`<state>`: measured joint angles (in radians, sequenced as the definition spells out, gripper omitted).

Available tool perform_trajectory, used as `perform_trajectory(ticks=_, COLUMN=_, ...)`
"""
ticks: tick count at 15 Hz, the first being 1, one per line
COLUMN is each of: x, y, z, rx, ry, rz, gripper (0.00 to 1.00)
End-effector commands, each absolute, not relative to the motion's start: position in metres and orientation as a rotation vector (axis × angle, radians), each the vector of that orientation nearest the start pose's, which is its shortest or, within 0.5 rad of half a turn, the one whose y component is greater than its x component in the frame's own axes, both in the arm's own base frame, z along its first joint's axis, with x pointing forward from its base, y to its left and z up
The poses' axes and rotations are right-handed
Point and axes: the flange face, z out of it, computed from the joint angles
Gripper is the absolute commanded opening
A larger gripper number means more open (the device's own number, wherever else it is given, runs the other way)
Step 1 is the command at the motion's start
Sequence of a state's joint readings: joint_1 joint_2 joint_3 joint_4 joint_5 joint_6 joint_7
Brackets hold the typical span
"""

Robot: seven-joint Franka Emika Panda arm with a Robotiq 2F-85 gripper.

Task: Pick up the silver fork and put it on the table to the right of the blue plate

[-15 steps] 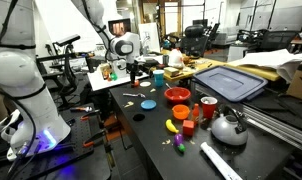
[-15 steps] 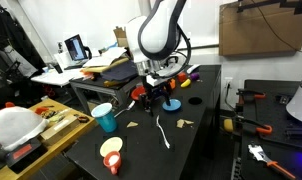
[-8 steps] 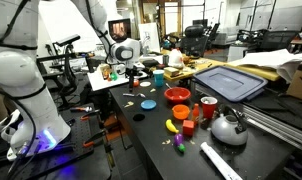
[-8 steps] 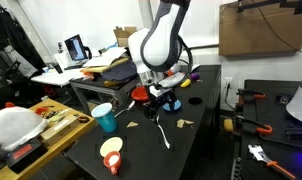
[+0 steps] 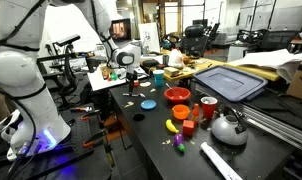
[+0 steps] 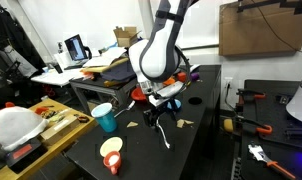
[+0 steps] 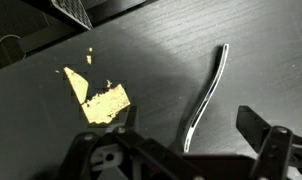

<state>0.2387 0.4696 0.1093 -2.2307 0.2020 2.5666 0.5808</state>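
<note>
The silver fork lies flat on the black table, a thin curved strip; it also shows in an exterior view. My gripper is open, with one finger on each side of the fork's near end, a little above it. In both exterior views the gripper hangs low over the table. The blue plate lies flat on the table just beside the gripper.
A yellow scrap lies left of the fork. A red bowl, a kettle, a long white-silver bar and small coloured pieces crowd the table. A teal cup stands near the table's edge.
The arm has moved down and forward, bringing the open gripper lower over the fork. The fork and the plate have not moved.
</note>
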Motion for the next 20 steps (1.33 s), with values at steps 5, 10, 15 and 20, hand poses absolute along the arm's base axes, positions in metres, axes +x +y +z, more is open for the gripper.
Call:
perform_trajectory(ticks=5, x=0.518, y=0.176, z=0.123, rx=-2.929, ry=0.758, rz=0.217, gripper=1.00)
perform_trajectory(ticks=10, x=0.523, y=0.166, z=0.117, rx=-2.907, ry=0.812, rz=0.202, gripper=0.56)
perform_trajectory(ticks=15, x=0.522, y=0.156, z=0.135, rx=-2.892, ry=0.845, rz=0.193, gripper=0.19)
perform_trajectory(ticks=20, x=0.521, y=0.135, z=0.164, rx=-2.904, ry=0.858, rz=0.150, gripper=0.00)
